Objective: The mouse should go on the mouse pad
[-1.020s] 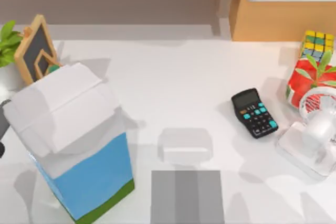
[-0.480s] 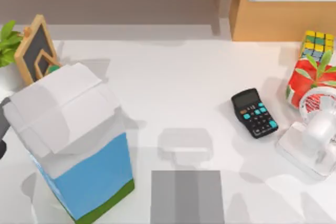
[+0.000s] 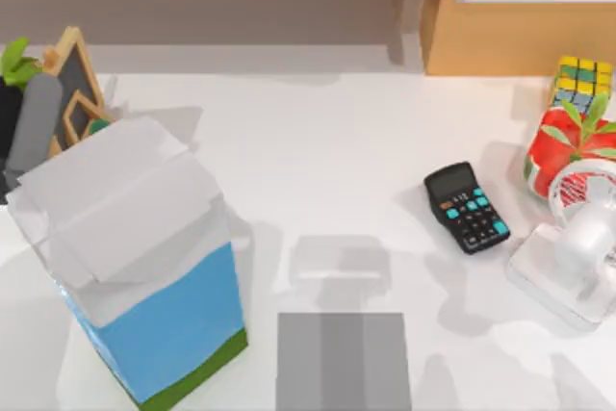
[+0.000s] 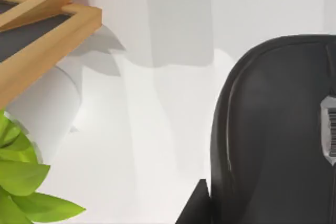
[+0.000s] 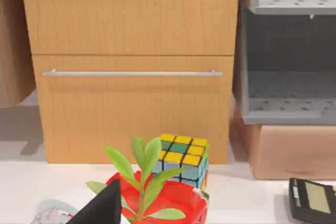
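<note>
Fingers, left gripper (image 4: 198, 205): one dark tip is seen just beside the edge of the mouse (image 4: 273, 129); the pair is gripping it.
Fingers, right gripper (image 5: 102, 205): one dark tip is seen low in the right wrist view; open or closed cannot be told.
Left arm (image 3: 34, 122): the mouse is seen in its gripper at the far left of the table (image 3: 318, 161), beside the chalkboard (image 3: 67, 89).
Mouse: seen close up in the left wrist view as a black glossy body with a small barcode label at its edge, over the white table surface and near a white pot with green leaves (image 4: 21, 182) and the chalkboard's wooden frame.
Mouse pad (image 3: 344, 361): laid flat at the near edge of the table, about the middle, with nothing on it; it is well apart from the left arm.
Milk carton (image 3: 144, 257): stood tall between the left arm and the mouse pad.
Calculator (image 3: 467, 207): laid to the right of the centre, apart from the mouse pad.
Right side: a white fan (image 3: 577, 247), a red pot with a plant (image 3: 563, 151) and a colour cube (image 3: 582, 79) are grouped there; behind them a wooden drawer front (image 5: 131, 103) is seen.
</note>
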`<control>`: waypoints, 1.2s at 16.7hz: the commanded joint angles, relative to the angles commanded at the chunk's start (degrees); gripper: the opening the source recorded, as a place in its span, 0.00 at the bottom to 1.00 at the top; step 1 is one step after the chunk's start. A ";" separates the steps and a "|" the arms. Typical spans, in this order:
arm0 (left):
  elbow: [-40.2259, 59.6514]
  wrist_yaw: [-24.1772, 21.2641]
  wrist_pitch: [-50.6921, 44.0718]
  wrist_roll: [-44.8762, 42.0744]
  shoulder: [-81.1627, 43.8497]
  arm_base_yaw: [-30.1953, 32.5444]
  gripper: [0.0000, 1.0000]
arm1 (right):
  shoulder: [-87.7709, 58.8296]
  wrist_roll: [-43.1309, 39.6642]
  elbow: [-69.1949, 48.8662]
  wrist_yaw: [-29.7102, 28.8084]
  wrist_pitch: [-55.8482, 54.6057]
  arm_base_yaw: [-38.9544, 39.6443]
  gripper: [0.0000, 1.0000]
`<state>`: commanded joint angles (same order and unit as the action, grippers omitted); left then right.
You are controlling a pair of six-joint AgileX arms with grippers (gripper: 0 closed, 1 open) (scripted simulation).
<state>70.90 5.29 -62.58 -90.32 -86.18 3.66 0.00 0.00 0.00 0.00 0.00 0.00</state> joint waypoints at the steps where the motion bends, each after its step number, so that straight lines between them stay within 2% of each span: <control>1: 2.33 0.73 0.56 4.49 0.05 1.21 0.00 | 0.00 0.00 0.00 0.00 0.00 0.00 1.00; 6: 14.39 4.60 3.87 32.34 -0.50 8.66 0.00 | 0.00 0.00 0.00 0.00 0.00 0.00 1.00; 11: 21.14 6.33 5.83 67.08 -4.59 20.74 0.00 | 0.00 0.00 0.00 0.00 0.00 0.00 1.00; 15: 22.07 4.27 6.00 95.69 -10.82 33.27 0.00 | 0.00 0.00 0.00 0.00 0.00 0.00 1.00; 20: 18.80 -1.57 4.36 126.01 -18.85 47.44 0.00 | 0.00 0.00 0.00 0.00 0.00 0.00 1.00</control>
<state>89.71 3.72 -58.23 35.69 -105.03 51.10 0.00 0.00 0.00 0.00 0.00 0.00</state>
